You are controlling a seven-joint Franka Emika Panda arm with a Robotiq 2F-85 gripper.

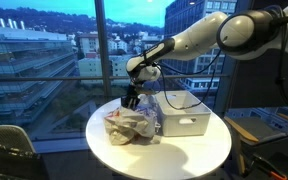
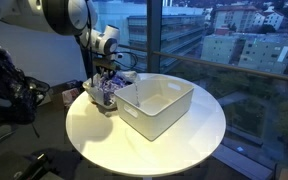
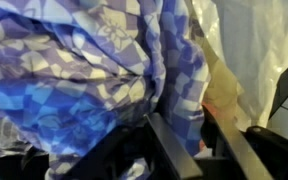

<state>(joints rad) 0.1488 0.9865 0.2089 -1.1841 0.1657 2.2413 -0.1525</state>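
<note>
A heap of cloth [image 1: 132, 126], paper and plastic lies on the round white table [image 1: 189, 152], beside a white bin [image 1: 184, 116]. My gripper [image 1: 132, 98] points down into the top of the heap, also seen in the second exterior view as gripper [image 2: 106, 84] over cloth [image 2: 104, 97]. In the wrist view a blue and purple checked cloth [image 3: 74, 70] fills most of the picture. A fold of it hangs between the two dark fingers of the gripper [image 3: 181, 122]. The jaws stand apart, with a dark gap between the fold and the right finger [image 3: 229, 140].
The white bin [image 2: 159, 105] takes up the middle of the table [image 2: 134, 150]. Tan paper and white plastic lie right of the checked cloth. Large windows stand behind the table. Chairs and equipment [image 2: 9, 95] surround it.
</note>
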